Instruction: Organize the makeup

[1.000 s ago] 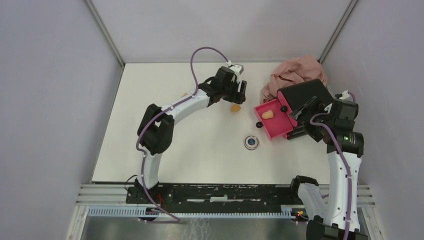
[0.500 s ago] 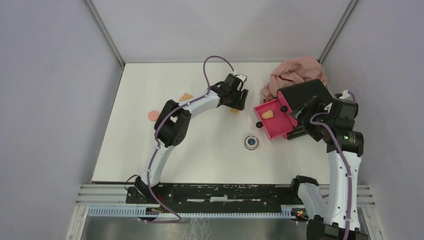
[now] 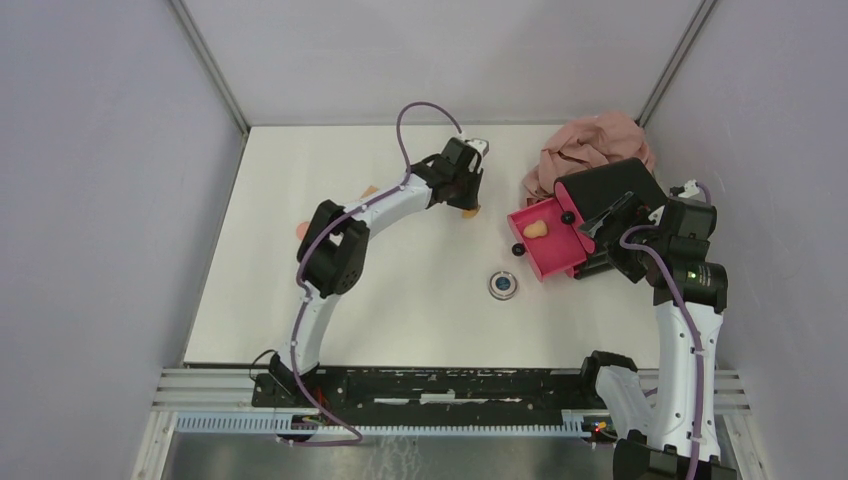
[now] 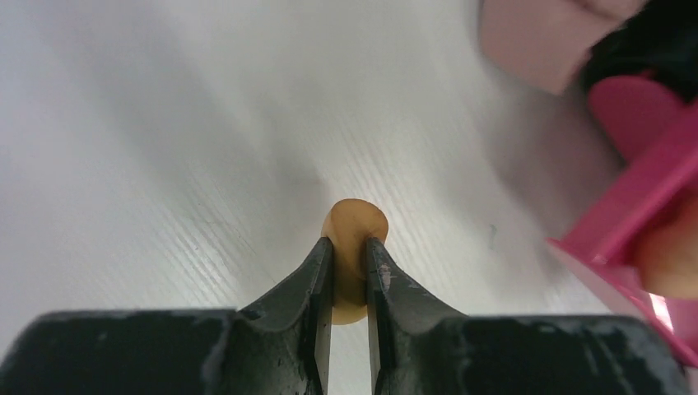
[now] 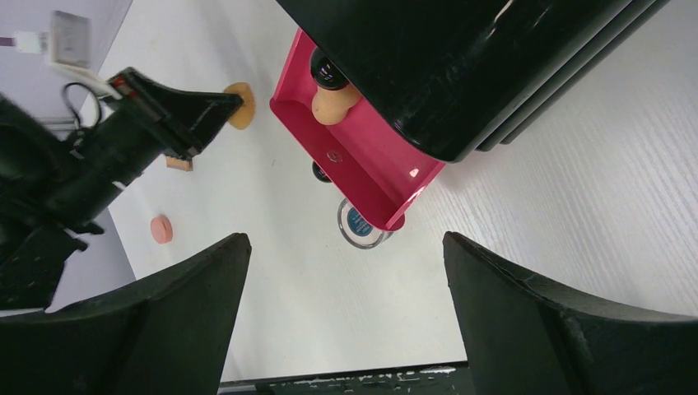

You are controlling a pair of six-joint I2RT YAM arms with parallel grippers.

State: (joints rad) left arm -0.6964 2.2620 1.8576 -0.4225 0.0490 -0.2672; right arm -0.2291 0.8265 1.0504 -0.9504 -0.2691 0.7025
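My left gripper [image 4: 350,243] is shut on an orange teardrop sponge [image 4: 355,218] that is lifted just off the white table [image 3: 400,300]. In the top view that gripper [image 3: 466,198] points down at the far middle, left of the drawer. A second orange sponge [image 3: 536,229] lies in the open magenta drawer [image 3: 560,255]. The round silver compact [image 3: 503,285] sits just in front of the drawer. The salmon puff [image 3: 301,231] and tan pad [image 3: 369,190] lie at the left, partly behind the left arm. My right gripper [image 5: 344,240] hangs open and empty beside the black box [image 3: 610,190].
A pinkish-beige cloth [image 3: 590,145] is bunched in the far right corner behind the black box. The open drawer's black knob [image 3: 517,249] juts toward the table's middle. Grey walls close in the table on three sides.
My left gripper dropped over the orange sponge and shut on it, and the left arm's elbow shifted. The right arm, drawer and compact have not moved.
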